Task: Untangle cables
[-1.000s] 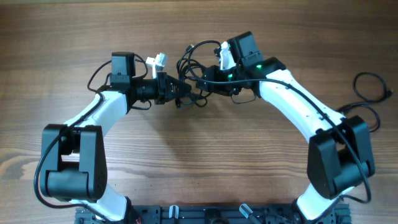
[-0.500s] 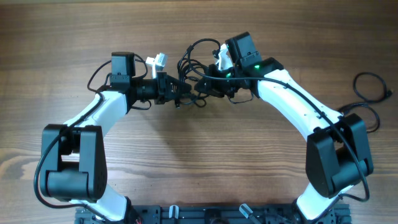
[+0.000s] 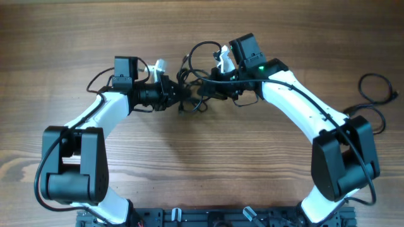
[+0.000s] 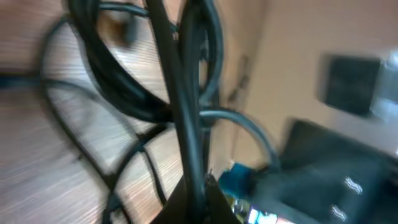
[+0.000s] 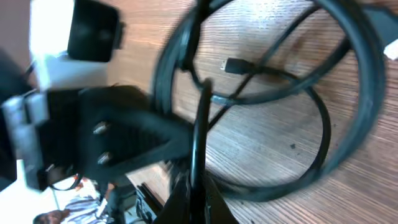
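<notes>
Thin black cables (image 4: 185,118), tangled loops

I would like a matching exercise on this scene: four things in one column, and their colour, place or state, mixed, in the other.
1 cables
2 table
3 green light
4 left gripper

a brown wood
b shut on the cables
c on the right arm
d black, tangled

Pairs: 1-d, 2-a, 3-c, 4-b.

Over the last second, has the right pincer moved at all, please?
Yes: along the table grain, the right pincer edged slightly left toward the left pincer and shut on a cable.
</notes>
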Motion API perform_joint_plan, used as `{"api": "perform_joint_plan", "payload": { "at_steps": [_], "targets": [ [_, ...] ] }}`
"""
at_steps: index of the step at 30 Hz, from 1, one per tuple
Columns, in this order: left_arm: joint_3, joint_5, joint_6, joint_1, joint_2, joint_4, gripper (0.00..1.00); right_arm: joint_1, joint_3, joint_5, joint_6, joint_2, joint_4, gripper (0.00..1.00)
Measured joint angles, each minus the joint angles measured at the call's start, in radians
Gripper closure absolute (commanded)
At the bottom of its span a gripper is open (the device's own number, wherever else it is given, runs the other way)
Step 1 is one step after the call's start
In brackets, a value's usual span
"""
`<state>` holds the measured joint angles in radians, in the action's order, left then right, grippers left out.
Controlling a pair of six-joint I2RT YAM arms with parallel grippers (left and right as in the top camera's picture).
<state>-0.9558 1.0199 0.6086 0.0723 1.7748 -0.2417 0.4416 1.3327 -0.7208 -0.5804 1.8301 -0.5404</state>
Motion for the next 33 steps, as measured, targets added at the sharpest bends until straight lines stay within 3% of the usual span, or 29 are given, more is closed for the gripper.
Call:
{"api": "perform_joint_plan", "payload": {
  "at_steps": [11,18,25,27,33],
  "targets": [
    [0.0,-0.155,0.122,-0.038,0.0,-0.073,0.96,-0.038,-0.001,0.162,0.168,-0.285,-0.067,0.96],
    [0.0,-0.251,0.138,-0.062,0.0,-0.141,0.96,-0.18,-0.002,0.267,0.189,-0.292,-0.124,0.96],
    [0.0,-0.282,0.138,-0.061,0.0,-0.148,0.96,-0.21,-0.002,0.517,0.163,-0.292,-0.285,0.96],
    [0.0,-0.249,0.138,-0.062,0.0,-0.131,0.96,-0.21,-0.002,0.545,0.163,-0.292,-0.313,0.96],
    [0.004,0.047,0.225,-0.1,0.0,0.1,0.96,-0.21,-0.002,0.584,0.182,-0.261,-0.394,0.96]
  ]
}}
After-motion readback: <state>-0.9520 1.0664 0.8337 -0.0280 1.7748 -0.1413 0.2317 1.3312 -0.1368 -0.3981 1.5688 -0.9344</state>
